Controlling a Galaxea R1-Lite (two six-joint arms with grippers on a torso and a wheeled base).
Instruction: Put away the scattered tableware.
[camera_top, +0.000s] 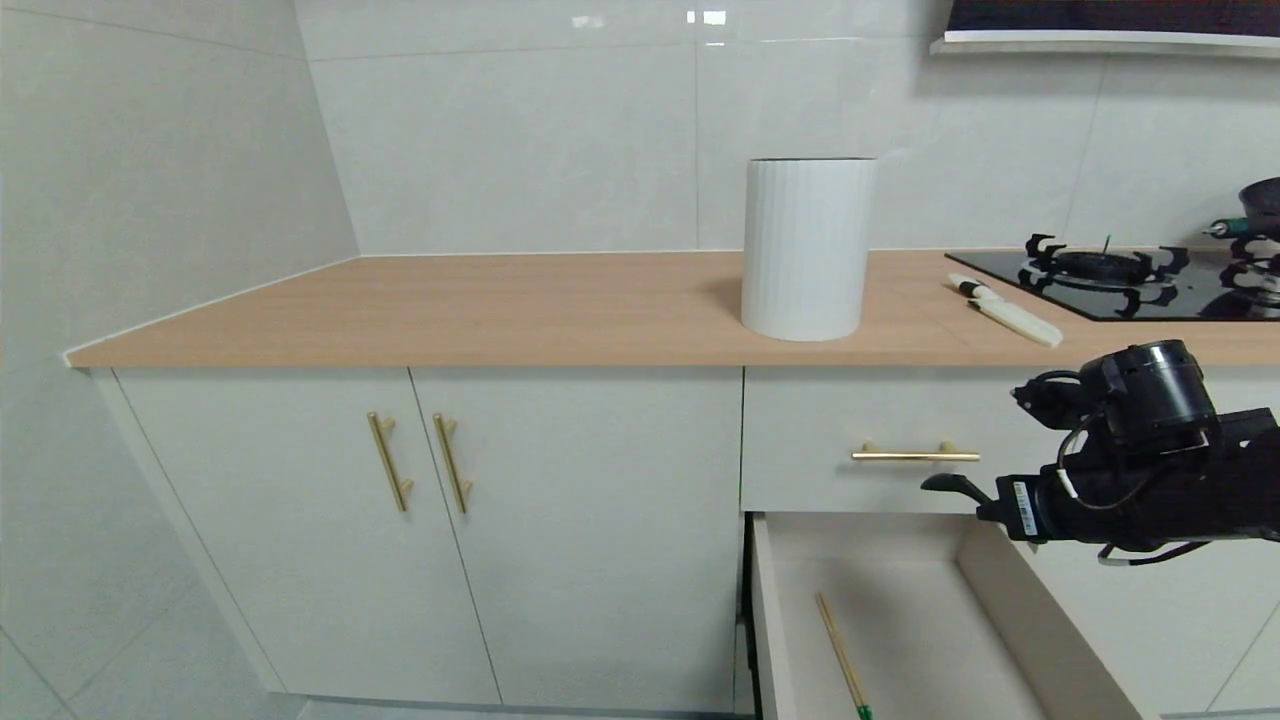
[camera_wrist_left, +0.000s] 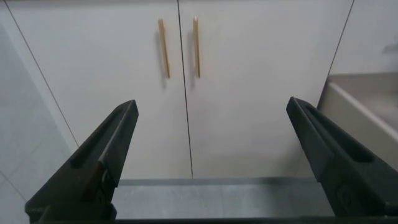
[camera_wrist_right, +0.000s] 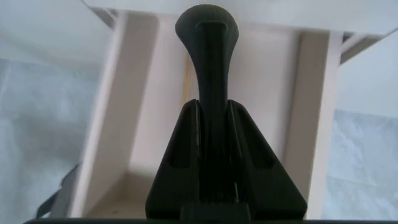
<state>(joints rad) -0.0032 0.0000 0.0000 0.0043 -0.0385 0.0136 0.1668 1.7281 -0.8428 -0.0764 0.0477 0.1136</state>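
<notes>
A pair of wooden chopsticks (camera_top: 840, 655) with green tips lies in the open drawer (camera_top: 985, 590) at the lower right. A white-handled knife (camera_top: 1005, 310) rests on the wooden countertop (camera_top: 500, 310), between a tall white ribbed holder (camera_top: 808, 248) and the stove. My right gripper (camera_top: 942, 485) hangs over the open drawer, just below the upper drawer's handle, shut on a black spoon. The right wrist view has the right gripper (camera_wrist_right: 207, 25) pointing over the drawer (camera_wrist_right: 311, 112). My left gripper (camera_wrist_left: 211, 109) is open and empty, low in front of the cabinet doors.
A black gas stove (camera_top: 1110, 275) fills the counter's right end. Two cabinet doors with gold handles (camera_top: 390, 462) stand shut at the left, and their handles (camera_wrist_left: 180, 46) face the left wrist. The upper drawer with its gold handle (camera_top: 915, 455) is shut.
</notes>
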